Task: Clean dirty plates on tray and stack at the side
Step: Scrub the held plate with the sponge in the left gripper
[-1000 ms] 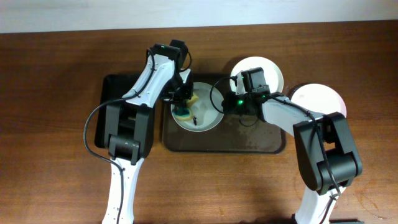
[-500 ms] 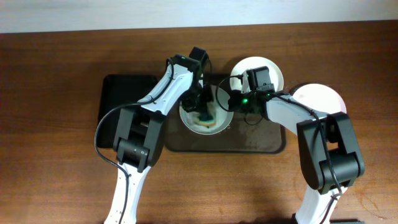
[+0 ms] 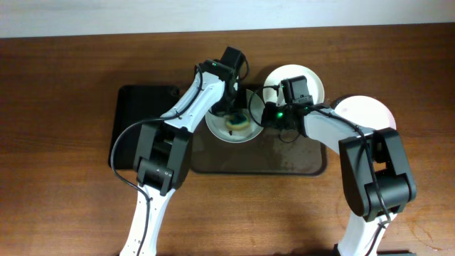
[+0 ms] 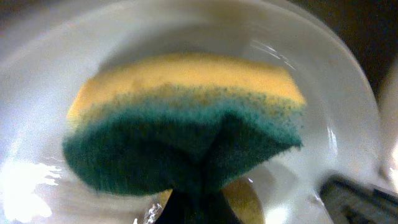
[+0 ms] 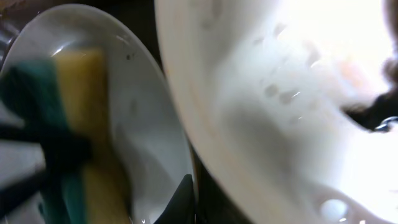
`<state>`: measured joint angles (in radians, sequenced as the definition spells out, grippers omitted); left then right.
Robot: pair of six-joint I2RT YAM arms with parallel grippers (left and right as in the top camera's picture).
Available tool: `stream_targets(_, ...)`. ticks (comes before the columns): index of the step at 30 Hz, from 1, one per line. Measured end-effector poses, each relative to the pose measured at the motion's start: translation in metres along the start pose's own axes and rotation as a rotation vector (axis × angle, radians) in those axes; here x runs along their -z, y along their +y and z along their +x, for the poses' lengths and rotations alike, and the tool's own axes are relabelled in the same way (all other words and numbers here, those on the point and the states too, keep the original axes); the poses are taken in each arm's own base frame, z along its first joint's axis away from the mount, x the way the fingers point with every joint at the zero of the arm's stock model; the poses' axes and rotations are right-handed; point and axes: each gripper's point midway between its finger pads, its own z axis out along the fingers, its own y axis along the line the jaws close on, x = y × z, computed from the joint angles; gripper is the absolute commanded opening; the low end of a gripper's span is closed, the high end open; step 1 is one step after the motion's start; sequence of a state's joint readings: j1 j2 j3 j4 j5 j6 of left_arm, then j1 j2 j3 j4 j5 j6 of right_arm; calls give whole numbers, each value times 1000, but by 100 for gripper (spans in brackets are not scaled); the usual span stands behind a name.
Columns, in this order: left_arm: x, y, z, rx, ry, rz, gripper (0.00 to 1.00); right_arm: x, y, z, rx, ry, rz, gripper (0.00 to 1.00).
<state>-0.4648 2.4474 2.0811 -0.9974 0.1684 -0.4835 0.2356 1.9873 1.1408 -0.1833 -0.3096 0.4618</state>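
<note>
One white plate (image 3: 222, 133) lies at the tray's (image 3: 284, 163) back left. My left gripper (image 3: 232, 107) is shut on a yellow-and-green sponge (image 3: 236, 122) and presses it onto this plate. In the left wrist view the sponge (image 4: 186, 118) covers the middle of the plate (image 4: 339, 124), with the gripper (image 4: 199, 202) below it. My right gripper (image 3: 258, 114) is shut on this plate's right rim, and the right wrist view shows its finger (image 5: 186, 199) at the rim (image 5: 152, 118). A second plate (image 3: 307, 77) sits at the tray's back right. A third plate (image 3: 370, 114) lies on the table to the right.
A smaller black tray (image 3: 138, 114) lies left of the brown tray, under my left arm. The second plate (image 5: 280, 124) is close beside my right gripper. The wooden table (image 3: 64, 199) surrounds both trays.
My left gripper has swept the sponge to the right across the plate. The plate has shifted right and back a little. The dark smear seen earlier still shows.
</note>
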Motion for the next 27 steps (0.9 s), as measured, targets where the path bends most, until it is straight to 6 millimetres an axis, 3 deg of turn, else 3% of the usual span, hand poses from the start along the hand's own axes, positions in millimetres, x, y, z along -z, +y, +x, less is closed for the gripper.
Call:
stream_targets(2, 9, 31, -18, -46, -64, -158, 0, -1, 6, 4, 1, 13, -15, 4)
stream_targets(5, 14, 46, -10, -145, -12, -209, 0, -3, 11, 9, 4, 30, -31, 4)
stream_targets(6, 13, 44, -7, -193, 15, -178, 0, -3, 11, 9, 4, 32, -32, 4)
stream_targets(10, 17, 36, 48, -388, 283, 38, 0, -3, 11, 12, 22, 41, -33, 4)
stream_targets(14, 16, 13, 73, -524, 350, 92, 0, -3, 11, 12, 29, 42, -34, 4)
stream_targets(17, 10, 4, 79, -398, 338, -11, 0, -2, 11, 12, 26, 43, -34, 4)
stream_targets(21, 6, 12, 55, -106, 133, -284, 0, -2, 9, 9, 16, 32, -27, 4)
stream_targets(24, 8, 20, 21, 34, -67, -378, 0, -2, 8, 6, -4, 21, -19, 4)
stream_targets(27, 19, 43, -22, 122, -260, -459, 0, -2, 8, 6, -8, 21, -20, 4)
